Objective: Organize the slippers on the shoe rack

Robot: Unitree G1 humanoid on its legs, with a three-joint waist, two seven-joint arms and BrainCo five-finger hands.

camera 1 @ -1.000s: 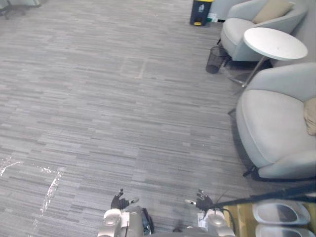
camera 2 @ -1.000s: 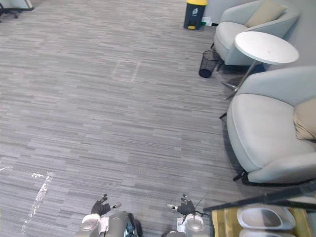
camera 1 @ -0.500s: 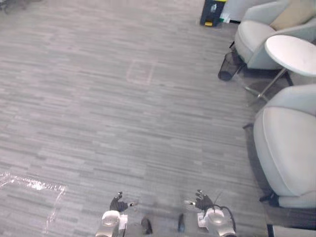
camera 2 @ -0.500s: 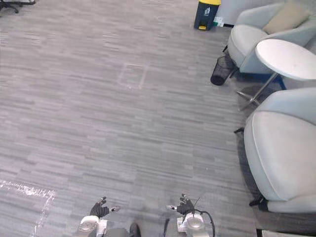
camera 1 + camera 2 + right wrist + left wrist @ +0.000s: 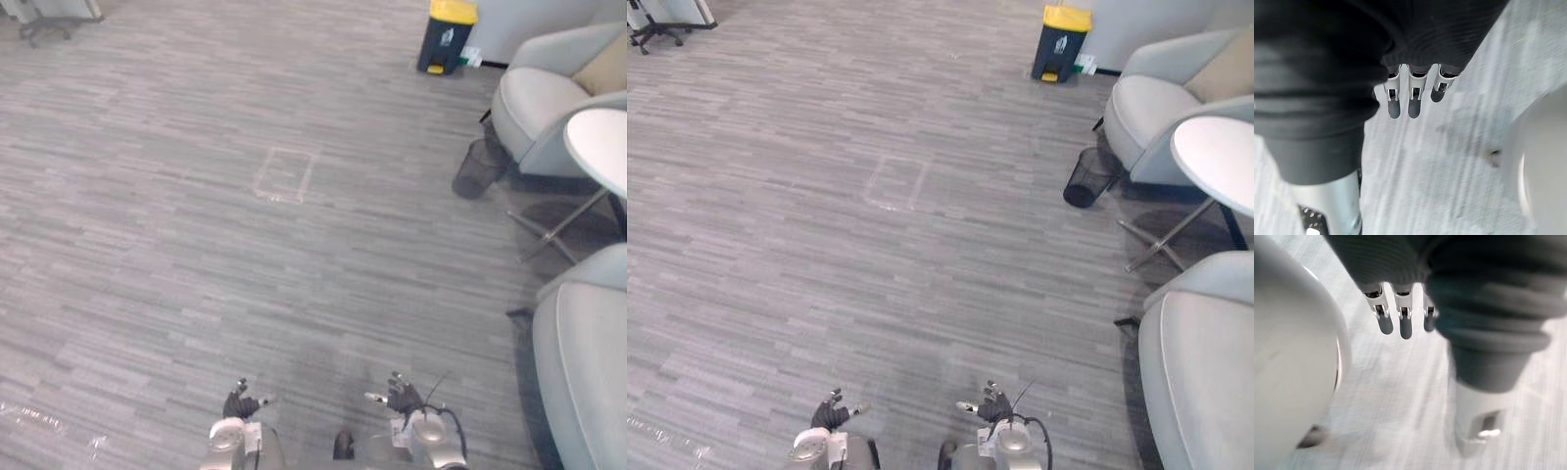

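Grey carpet floor (image 5: pixel 823 245), grey armchairs (image 5: pixel 1161 108).

I read the floor (image 5: pixel 196 245) as matt grey carpet with a short, streaked weave. At the right of the frame, the near armchair (image 5: pixel 1205 362) and the far armchair (image 5: pixel 1151 108) carry smooth, matt pale-grey upholstery. The cushion (image 5: pixel 1225 78) is tan cloth. The round table (image 5: pixel 1220 157) has a smooth white top. The waste basket (image 5: pixel 1087 179) is dark mesh. The bin (image 5: pixel 1058 29) looks like hard plastic. The left robot hand (image 5: pixel 1399 320) and the right robot hand (image 5: pixel 1413 98) show satin silver fingers under matt ribbed covers.
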